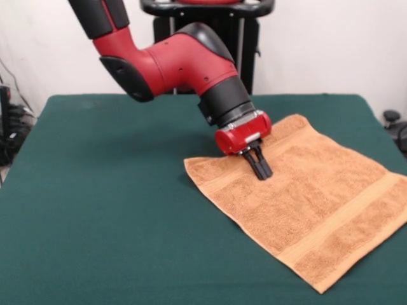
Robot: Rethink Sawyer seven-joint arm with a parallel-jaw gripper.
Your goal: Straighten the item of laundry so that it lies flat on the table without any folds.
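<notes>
An orange-tan terry towel (311, 197) lies spread out on the dark green table (102, 190), right of the middle, turned like a diamond. A flat woven band runs near its far left edge and another near its near right edge. It looks flat, with no fold showing. My gripper (262, 172) comes down at a slant from the red arm, and its black fingers (257, 162) stand close together with their tips on the towel just inside the far left band. Nothing is lifted between them.
The towel's right corner reaches the table's right edge (397, 184). A black stand (210, 19) rises behind the table's far side. Cables and dark gear sit beside the table at the left (9, 127) and the right (394, 124).
</notes>
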